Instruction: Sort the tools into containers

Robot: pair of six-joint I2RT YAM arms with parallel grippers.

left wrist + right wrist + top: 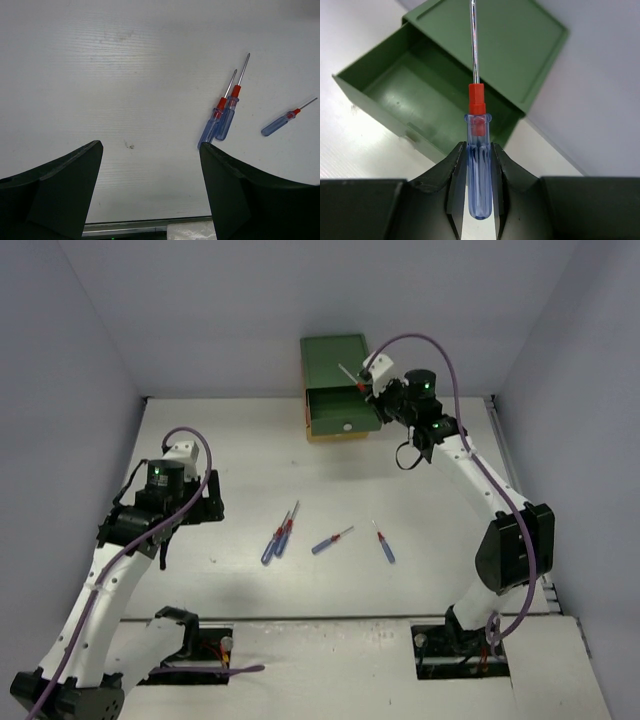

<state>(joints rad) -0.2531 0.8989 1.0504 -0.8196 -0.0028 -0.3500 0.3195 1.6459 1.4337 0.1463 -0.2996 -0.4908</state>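
Bright, even light; soft faint shadows; mostly sharp focus.

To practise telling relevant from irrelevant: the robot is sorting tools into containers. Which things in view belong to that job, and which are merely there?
Belongs to the job:
held screwdriver in right gripper
open green drawer
side-by-side pair
third screwdriver
fourth screwdriver

Merely there:
dark speck on table
purple cable
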